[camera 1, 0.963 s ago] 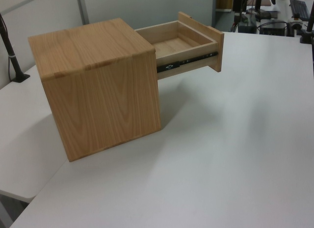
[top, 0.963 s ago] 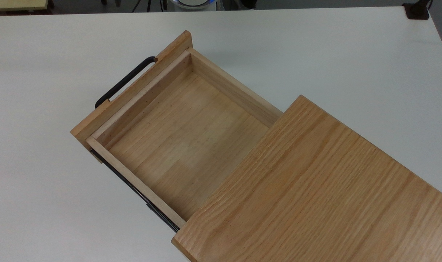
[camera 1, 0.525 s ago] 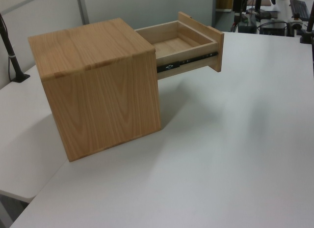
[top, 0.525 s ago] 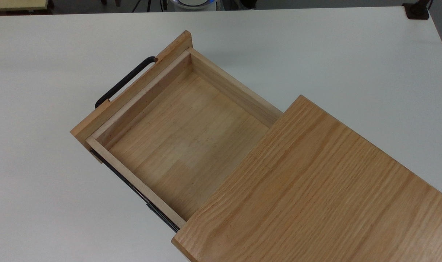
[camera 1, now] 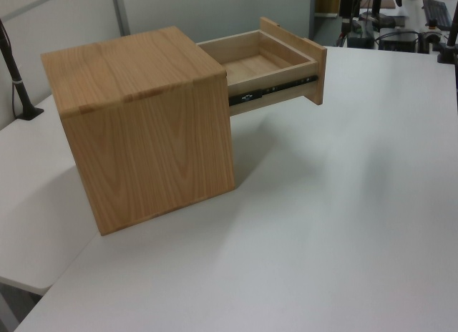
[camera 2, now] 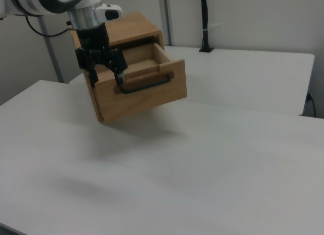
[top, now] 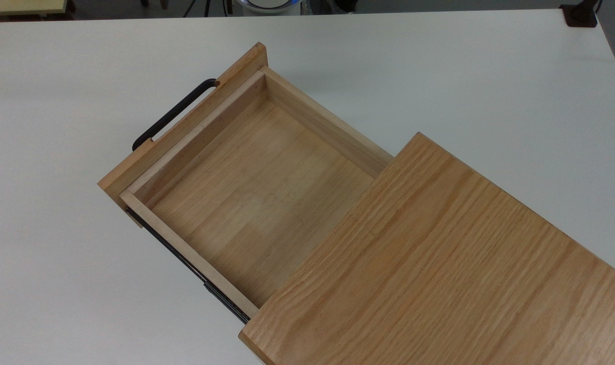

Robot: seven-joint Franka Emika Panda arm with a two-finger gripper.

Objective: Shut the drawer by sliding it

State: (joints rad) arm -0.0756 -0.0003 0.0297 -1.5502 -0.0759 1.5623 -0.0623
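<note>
Drawer (top: pixel 252 192) in the top view juts far out of the cabinet (top: pixel 439 263) toward the top view's upper left, handle (top: pixel 173 114) outermost. Left view: the drawer (camera 1: pixel 268 64) hangs open above the table (camera 1: pixel 343 225). Right view: the gripper (camera 2: pixel 105 75) hangs in front of the drawer (camera 2: pixel 147 88), fingers spread.

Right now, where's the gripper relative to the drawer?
In the right view, the gripper hangs open at the upper left, in front of the pulled-out drawer, near the left end of its black handle.
</note>
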